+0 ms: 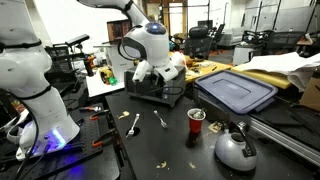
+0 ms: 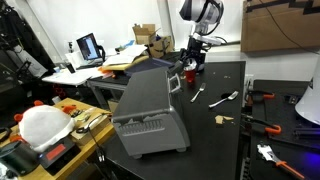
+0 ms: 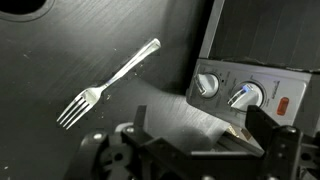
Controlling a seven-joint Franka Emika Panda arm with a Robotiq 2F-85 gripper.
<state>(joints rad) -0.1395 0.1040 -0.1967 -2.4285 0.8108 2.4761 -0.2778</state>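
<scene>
Wide-open jaws, empty, just over silver knobs [image 3: 205, 85] of grey appliance [image 3: 300, 85], fork [image 3: 113, 77] beside

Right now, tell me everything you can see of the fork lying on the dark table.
The fork looks like one piece of plain silvery metal, shiny where the light catches it. In the wrist view it lies flat and slantwise on the dark table, with its tines fanned toward the lower left and its slim handle running to a rounded end at the upper right. It seems unbent. It rests apart from the appliance with two knobs, and nothing but the table touches it.
</scene>
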